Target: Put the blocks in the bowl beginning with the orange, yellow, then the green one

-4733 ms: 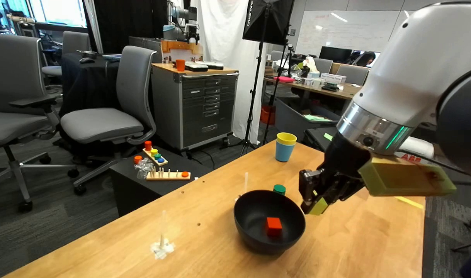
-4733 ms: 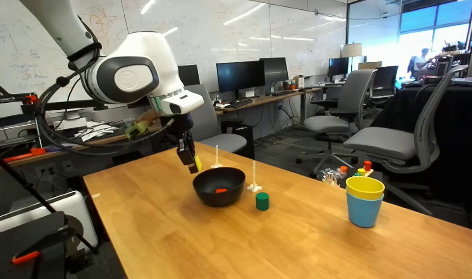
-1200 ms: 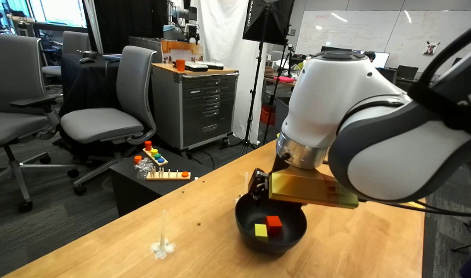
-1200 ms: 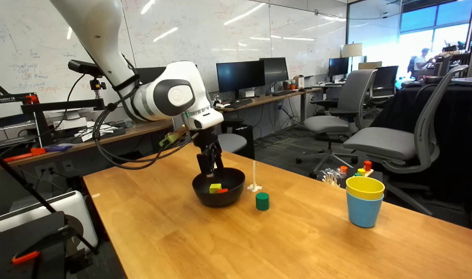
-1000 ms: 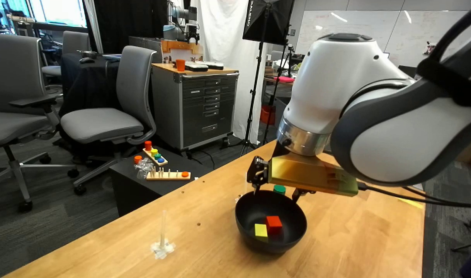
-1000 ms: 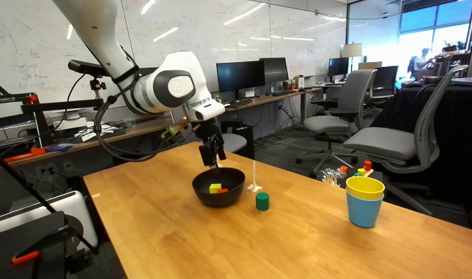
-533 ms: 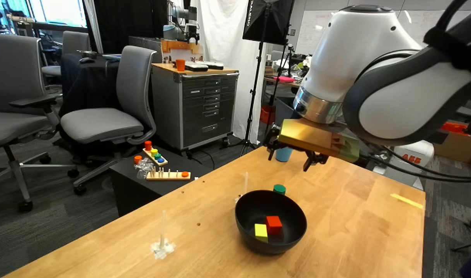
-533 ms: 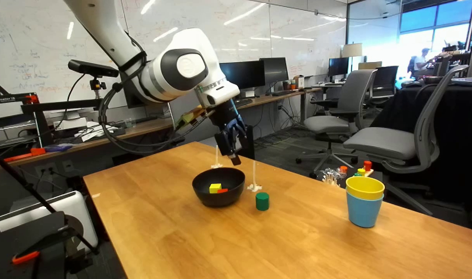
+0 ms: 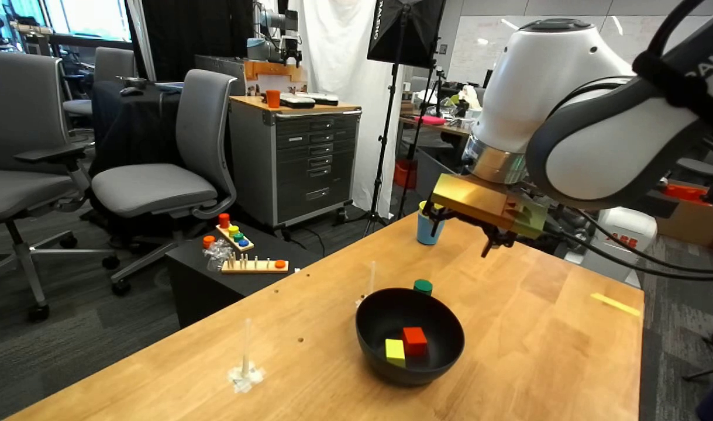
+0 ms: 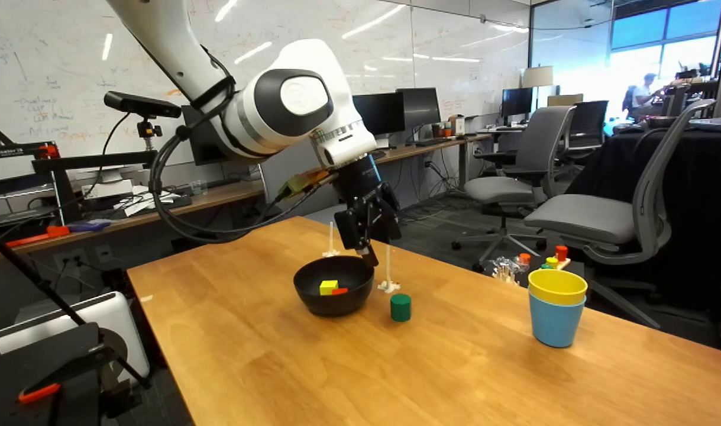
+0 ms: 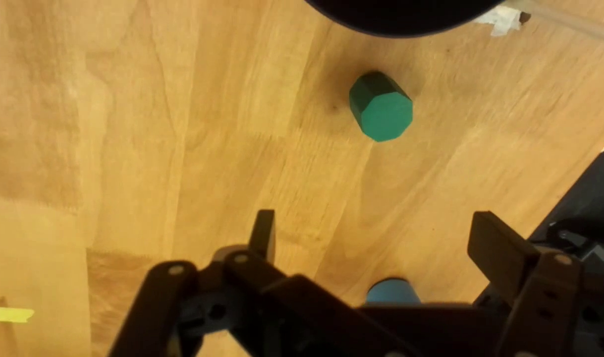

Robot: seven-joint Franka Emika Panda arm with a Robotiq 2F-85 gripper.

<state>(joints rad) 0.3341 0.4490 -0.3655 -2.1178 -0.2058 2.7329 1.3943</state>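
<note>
Nearest me, lower ctr of frame in an exterior view: black bowl (image 9: 385,316) on the wooden table (image 9: 537,362), yellow cube (image 9: 395,351) and red-orange cube (image 9: 414,340) inside, side by side; can't tell if touching. Just behind, green block (image 9: 423,286) stands on the table, outside the bowl, partly hid by its rim; wrist view has it upper ctr-R, near the bowl but apart. Above, R of ctr, gripper (image 9: 460,242) hangs tilted over the table, jaws wide apart w/ wood showing btwn them in the wrist view. Past that, blue cup (image 9: 424,235) w/ yellow cup (image 9: 422,206) stacked in it, partly hid by the gripper. Further, L side: black stand (image 9: 186,263) w/ toy pegboards (image 9: 251,267). Bkgd: gray chairs (image 9: 157,181), drawer cabinet (image 9: 300,199).
</note>
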